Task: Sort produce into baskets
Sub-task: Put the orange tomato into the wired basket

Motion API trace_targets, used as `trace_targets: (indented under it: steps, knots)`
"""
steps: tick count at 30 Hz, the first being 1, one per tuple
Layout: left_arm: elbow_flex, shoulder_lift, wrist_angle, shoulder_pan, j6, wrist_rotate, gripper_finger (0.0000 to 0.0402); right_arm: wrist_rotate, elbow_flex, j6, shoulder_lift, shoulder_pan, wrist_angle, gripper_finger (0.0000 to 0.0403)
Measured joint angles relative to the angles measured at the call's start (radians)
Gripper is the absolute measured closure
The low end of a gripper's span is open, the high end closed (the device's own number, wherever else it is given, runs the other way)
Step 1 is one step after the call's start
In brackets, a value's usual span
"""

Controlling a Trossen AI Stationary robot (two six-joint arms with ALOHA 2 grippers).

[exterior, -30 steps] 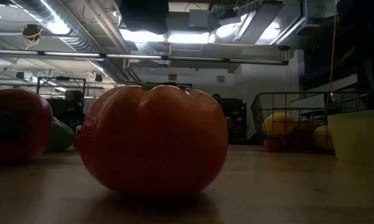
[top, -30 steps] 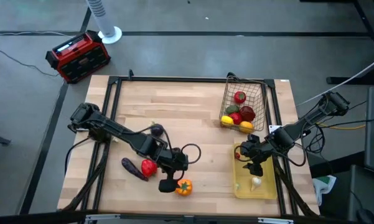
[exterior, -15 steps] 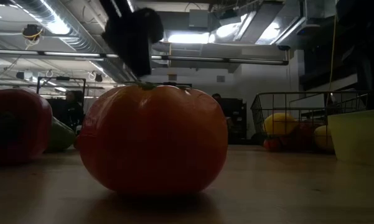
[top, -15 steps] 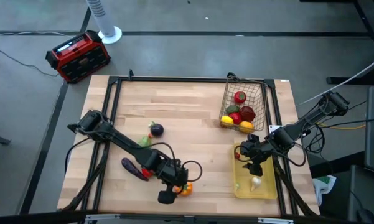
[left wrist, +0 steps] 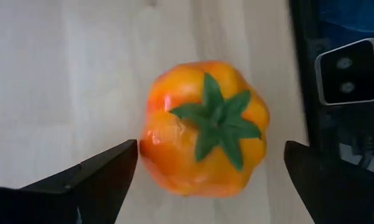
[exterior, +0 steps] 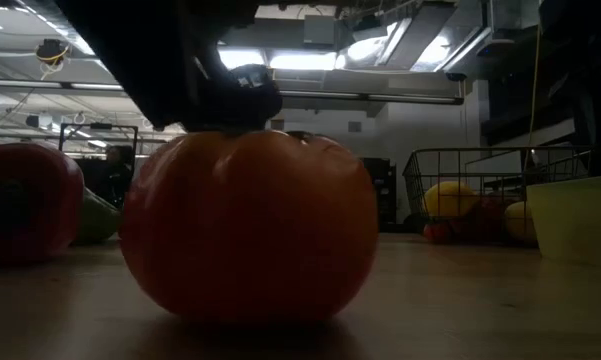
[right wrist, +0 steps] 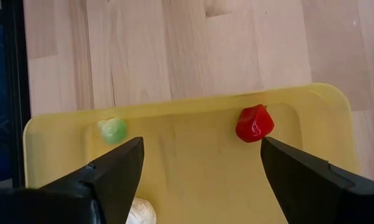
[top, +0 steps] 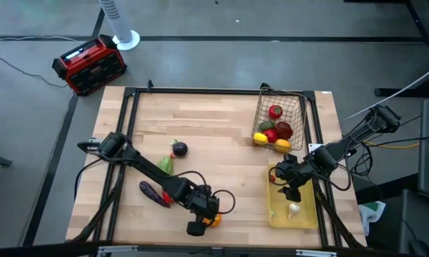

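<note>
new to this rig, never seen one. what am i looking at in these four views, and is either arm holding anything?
Two dark robot arms work at a wooden table, sorting toy produce. One camera looks straight down, one sits at table height, and one rides on each wrist.

The left gripper is open, its fingers on either side of an orange pepper standing on the table; nothing is gripped yet. That pepper fills the table-height view. Nearby lie an eggplant and a purple piece.

The right gripper hangs open and empty over the yellow tray, which holds a red piece, a green one and something white. The wire basket already has several fruits.
</note>
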Motion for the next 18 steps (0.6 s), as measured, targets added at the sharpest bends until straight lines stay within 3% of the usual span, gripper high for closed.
trace_targets:
  steps: [12,18]
  knots:
    - [0.0,0.051,0.038,-0.004,0.051,-0.068,0.0008,0.001,0.0,0.0,0.0,0.0,0.0,0.0081]
    - [0.001,0.07,0.06,-0.003,0.063,-0.071,0.0045,0.032,0.0,0.0,0.0,0.0,0.023,0.0081]
